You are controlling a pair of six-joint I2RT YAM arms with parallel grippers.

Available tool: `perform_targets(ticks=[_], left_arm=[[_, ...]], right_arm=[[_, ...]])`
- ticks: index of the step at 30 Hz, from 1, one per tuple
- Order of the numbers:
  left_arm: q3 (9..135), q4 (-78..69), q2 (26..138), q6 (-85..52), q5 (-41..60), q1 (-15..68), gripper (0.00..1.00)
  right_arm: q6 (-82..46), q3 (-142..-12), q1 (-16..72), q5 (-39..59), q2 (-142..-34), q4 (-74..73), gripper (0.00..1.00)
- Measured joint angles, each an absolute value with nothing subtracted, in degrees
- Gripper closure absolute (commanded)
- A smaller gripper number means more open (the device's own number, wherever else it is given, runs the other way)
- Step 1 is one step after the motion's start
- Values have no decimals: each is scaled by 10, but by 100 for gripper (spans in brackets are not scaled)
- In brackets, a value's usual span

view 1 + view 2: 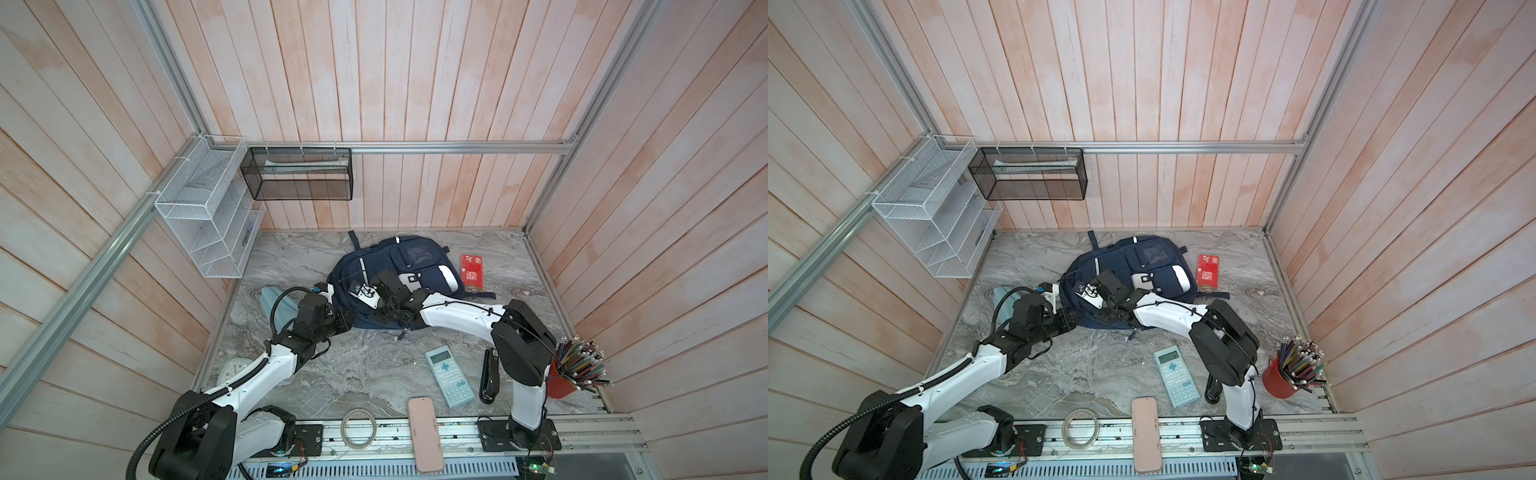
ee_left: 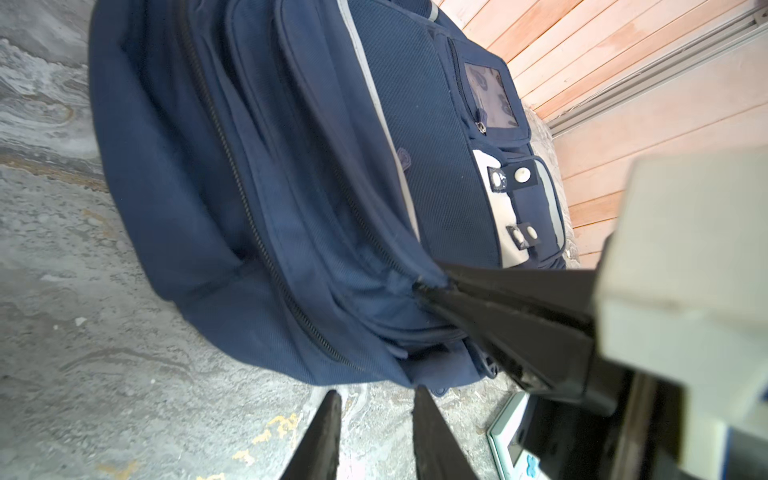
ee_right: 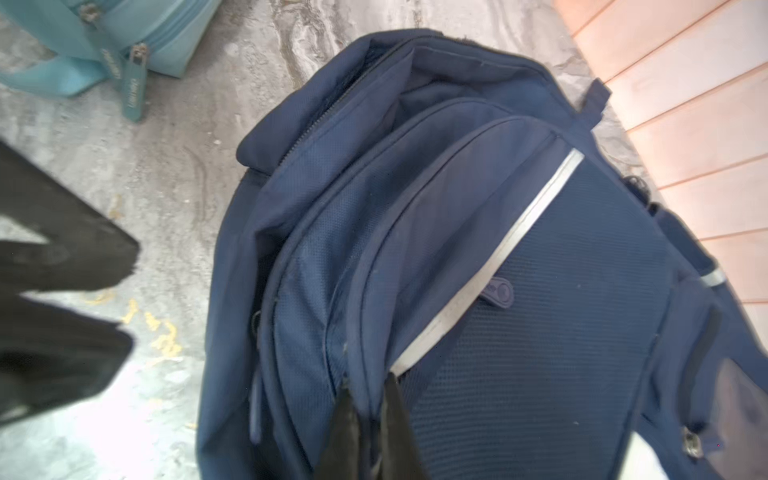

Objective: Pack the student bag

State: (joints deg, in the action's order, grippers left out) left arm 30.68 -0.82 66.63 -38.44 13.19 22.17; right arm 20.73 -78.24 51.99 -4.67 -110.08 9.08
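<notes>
Walls (image 1: pixel 415 83): pale pink planks on three sides, with aluminium rails.
Tabletop (image 1: pixel 374 374): grey marble pattern.
Bag (image 1: pixel 419 257): navy, lying front-up at the middle back of the tabletop. It has white stripes and patches. In the right wrist view, one zip gapes at its far end (image 3: pixel 436 75).
Left arm (image 1: pixel 274 365): reaches in from the front left. The left jaws stand apart with nothing between them, low over the tabletop just beside the bag's edge.
Right arm (image 1: pixel 457 316): reaches across the bag's near side. The right jaws are closed on a fold of the bag beside a zip seam.
White rack (image 1: pixel 208 216): hangs on the left wall.
Black rack (image 1: pixel 299 174): mesh, hangs on the back rail.
Pencil cup (image 1: pixel 563 382): red, full of pencils, at the front right.
Pink case (image 1: pixel 424 434): lies across the front rail.
Calculator (image 1: pixel 449 376): pale blue, lies flat in front of the bag.
Pouch (image 1: pixel 270 301): light blue, left of the bag, partly behind the left arm.
Booklet (image 1: pixel 472 272): red, just beside the bag's right side.
Stapler (image 1: pixel 490 376): black, just right of the calculator.
Tape roll (image 1: pixel 359 428): at the front edge, left of the case.
Clock (image 1: pixel 232 372): white, at the front left, partly hidden by the left arm.
</notes>
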Motion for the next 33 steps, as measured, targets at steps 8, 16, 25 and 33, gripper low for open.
perform_targets(ticks=[8, 16, 25, 33], left_arm=[[343, 11, 659, -342, 126, 246, 61], [397, -10, 688, -302, 74, 313, 67], [374, -30, 712, -289, -13, 337, 57], [386, -80, 762, -294, -18, 338, 56]], right_arm=[[194, -774, 488, -4, -1038, 90, 100], [181, -774, 476, 23, -1026, 92, 100], [154, -774, 460, 63, -1026, 88, 100], [145, -773, 455, 81, -1020, 84, 100]])
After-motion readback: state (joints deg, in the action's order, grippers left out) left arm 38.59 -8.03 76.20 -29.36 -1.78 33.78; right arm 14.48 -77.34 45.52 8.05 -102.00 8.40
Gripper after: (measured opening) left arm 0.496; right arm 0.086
